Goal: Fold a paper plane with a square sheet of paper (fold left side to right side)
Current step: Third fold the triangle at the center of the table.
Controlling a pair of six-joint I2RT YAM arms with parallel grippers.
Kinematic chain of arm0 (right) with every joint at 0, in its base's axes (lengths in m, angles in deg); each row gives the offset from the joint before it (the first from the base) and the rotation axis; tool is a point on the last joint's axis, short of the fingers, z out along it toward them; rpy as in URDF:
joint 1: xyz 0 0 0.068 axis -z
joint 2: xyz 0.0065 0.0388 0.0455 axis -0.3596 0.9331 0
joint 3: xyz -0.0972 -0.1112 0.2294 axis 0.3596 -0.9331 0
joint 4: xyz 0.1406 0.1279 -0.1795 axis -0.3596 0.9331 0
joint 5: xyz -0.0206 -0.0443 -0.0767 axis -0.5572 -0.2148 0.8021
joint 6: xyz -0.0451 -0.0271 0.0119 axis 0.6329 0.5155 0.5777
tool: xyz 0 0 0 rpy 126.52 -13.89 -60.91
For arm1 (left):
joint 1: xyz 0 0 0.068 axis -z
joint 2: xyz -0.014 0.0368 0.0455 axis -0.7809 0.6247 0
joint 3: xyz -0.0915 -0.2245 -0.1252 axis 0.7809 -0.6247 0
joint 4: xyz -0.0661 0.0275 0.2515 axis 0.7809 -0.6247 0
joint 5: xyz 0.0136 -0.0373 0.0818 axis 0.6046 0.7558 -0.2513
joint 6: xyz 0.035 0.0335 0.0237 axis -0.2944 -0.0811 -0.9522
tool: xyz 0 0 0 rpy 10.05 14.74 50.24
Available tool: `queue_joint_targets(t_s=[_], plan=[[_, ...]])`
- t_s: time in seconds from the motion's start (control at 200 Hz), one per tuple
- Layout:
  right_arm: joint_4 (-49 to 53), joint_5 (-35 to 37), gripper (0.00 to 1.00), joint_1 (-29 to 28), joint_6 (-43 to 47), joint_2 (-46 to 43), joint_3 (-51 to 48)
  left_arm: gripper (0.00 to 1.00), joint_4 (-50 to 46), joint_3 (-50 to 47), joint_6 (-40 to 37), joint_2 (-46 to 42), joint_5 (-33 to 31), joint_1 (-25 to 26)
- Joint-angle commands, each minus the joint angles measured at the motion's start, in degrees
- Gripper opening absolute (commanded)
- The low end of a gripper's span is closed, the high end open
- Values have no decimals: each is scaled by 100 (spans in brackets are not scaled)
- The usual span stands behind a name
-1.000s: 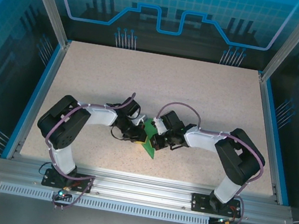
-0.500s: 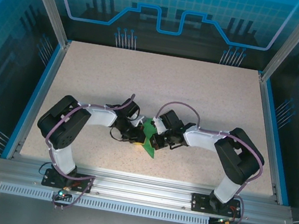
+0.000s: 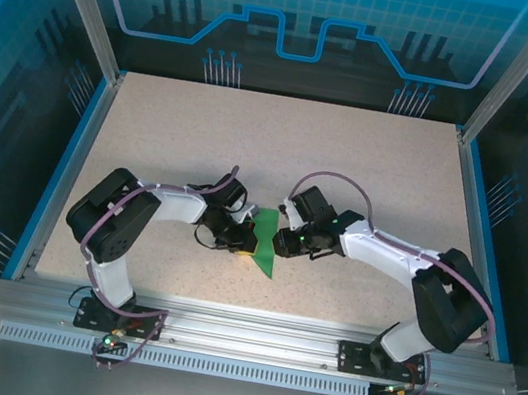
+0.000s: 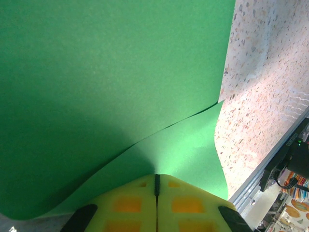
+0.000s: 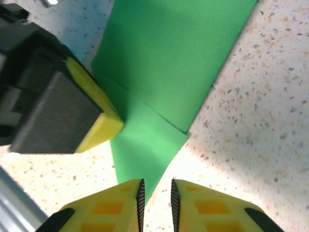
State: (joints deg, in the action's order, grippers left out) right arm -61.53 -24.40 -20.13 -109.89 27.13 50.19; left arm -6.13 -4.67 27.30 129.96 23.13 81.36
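Speckled tabletop (image 3: 349, 171), blue-lit enclosure walls behind. Left gripper (image 4: 156, 176): fingers pressed together, tips resting on the left part of the folded green paper sheet (image 3: 264, 255). Sheet lies flat at mid-table, toward the near edge, between both grippers, with one layer overlapping another. Right gripper (image 5: 155, 182): fingers slightly apart, gap empty, just beside the sheet's right edge.

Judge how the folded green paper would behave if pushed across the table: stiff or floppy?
Probably floppy: in the left wrist view the green paper has its upper layer bowed up off the lower one. Likely thin and very light, so a push could buckle it rather than slide it. The shut left gripper resting on it would probably pin it.
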Motion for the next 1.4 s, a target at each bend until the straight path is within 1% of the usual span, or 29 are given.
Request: queue_joint_targets(t_s=[0.0,0.075,0.165,0.25,0.37,0.485,1.09,1.395], plan=[[283,-450,17,-46,-1003,-244,-66,6,-253,-176,-111,185,-304,24],[-6,-558,13,-250,-1571,-257,-298,6,-242,-185,-105,187,-305,29],[-229,-410,10,-545,-1998,-129,-285,6,-227,-197,-91,188,-313,28],[-231,-233,8,-738,-2125,113,-140,6,-227,-193,-96,183,-305,22],[-220,-300,7,-890,-2159,527,183,6,-218,-197,-94,169,-302,24],[-84,-204,7,-1023,-2183,853,439,6,-218,-200,-100,154,-299,23],[218,126,6,-1037,-2350,1282,531,5,-209,-175,-113,189,-268,23],[222,14,6,-1038,-2570,1276,361,6,-244,-160,-124,196,-277,25]])
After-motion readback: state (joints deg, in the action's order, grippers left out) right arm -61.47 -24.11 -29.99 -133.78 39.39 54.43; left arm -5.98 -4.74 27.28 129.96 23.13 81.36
